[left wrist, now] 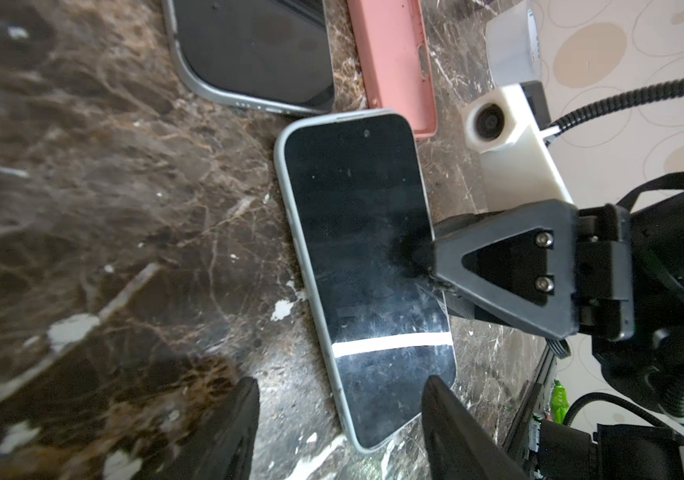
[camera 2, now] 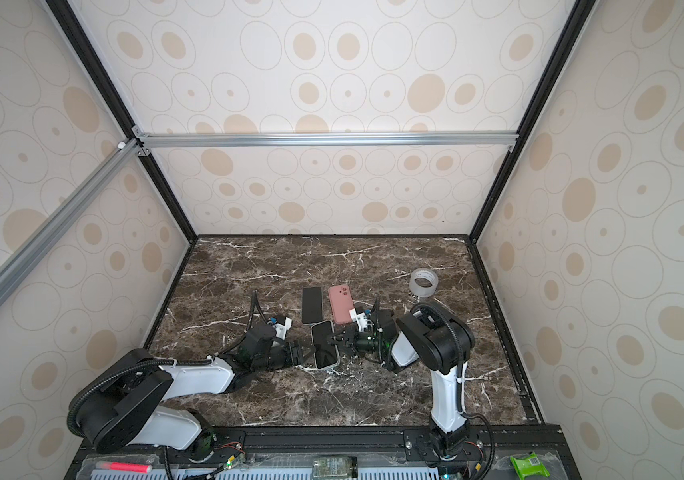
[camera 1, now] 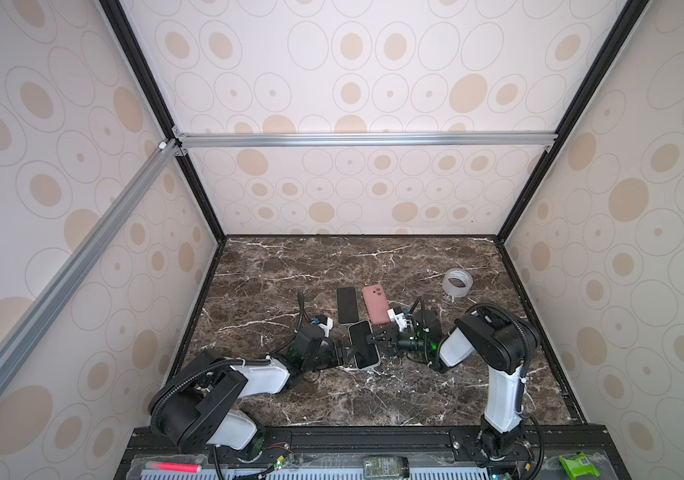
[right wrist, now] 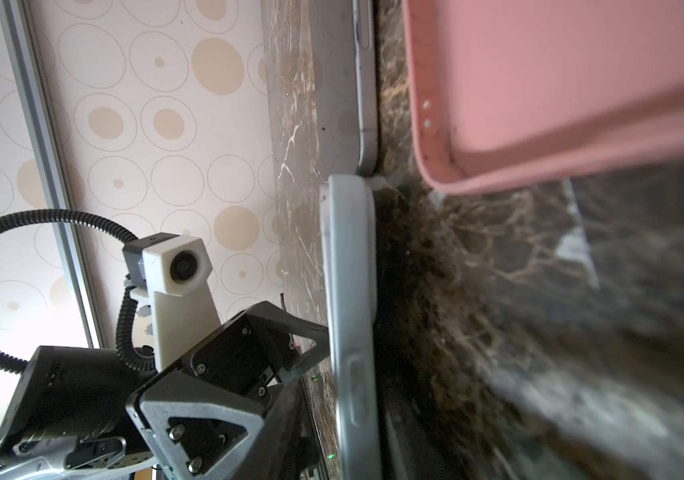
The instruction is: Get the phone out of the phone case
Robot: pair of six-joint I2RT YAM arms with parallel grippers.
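A: Where do the top views sit?
B: High over the near edge of the counter (camera 1: 332, 257), tilted down toward the back wall (camera 1: 352, 187), far off; both take in the whole counter.
A: And the wrists?
B: Left wrist view: close above the cased phone (left wrist: 367, 266), looking steeply down on its screen. Right wrist view: very close, skimming along that phone's side. All four share it; the wrist views face each other across it.
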